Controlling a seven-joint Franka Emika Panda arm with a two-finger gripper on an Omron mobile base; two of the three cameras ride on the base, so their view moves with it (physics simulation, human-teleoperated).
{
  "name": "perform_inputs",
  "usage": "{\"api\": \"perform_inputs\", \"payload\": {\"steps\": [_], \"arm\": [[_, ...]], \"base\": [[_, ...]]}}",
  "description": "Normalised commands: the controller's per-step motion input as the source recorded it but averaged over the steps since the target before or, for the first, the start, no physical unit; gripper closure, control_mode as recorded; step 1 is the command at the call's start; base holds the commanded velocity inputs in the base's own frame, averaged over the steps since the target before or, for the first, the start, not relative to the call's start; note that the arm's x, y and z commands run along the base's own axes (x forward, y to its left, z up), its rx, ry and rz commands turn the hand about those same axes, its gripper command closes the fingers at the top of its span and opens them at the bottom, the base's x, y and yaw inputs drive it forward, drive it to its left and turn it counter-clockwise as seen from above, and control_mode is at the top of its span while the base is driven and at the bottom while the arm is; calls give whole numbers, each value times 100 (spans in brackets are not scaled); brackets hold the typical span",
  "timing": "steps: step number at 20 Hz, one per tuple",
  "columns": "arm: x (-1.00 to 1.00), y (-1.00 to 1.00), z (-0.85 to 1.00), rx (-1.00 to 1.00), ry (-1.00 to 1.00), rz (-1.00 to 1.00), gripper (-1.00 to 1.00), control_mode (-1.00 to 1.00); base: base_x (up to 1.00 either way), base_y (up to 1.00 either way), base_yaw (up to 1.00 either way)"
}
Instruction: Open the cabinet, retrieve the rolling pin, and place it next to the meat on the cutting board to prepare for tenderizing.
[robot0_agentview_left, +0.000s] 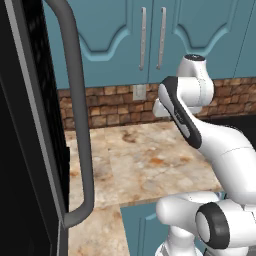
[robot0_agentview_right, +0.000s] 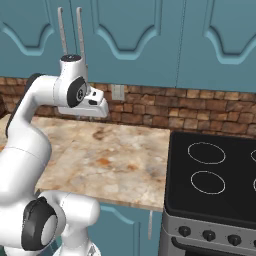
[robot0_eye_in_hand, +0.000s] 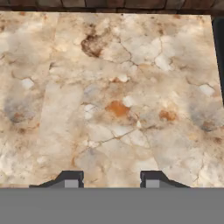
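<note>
Cabinet doors overhead are both shut, their slim silver handles side by side just above the arm's wrist. The gripper hangs over the marbled counter (brick backsplash behind), jaws parted with a gap between the tips and nothing in them. A black stove sits to the right.

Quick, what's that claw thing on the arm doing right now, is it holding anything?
Tool: open, holding nothing, its two fingertips apart above the marble counter.
</note>
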Motion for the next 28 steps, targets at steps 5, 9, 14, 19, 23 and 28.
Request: {"api": "perform_inputs", "payload": {"steps": [5, 9, 14, 19, 23, 28], "arm": [[-16, 0, 0, 1, -11, 0, -100, -100], [-32, -8, 11, 4, -35, 0, -100, -100], [-8, 5, 46, 3, -45, -1, -100, -100], [0, 24, 54, 1, -42, 0, -100, -100], [2, 19, 52, 0, -35, 0, -100, -100], [7, 17, 49, 0, -34, -2, -100, -100]], "base": [[0, 0, 0], [0, 0, 0], [0, 0, 0], [0, 0, 0], [0, 0, 0], [0, 0, 0]]}}
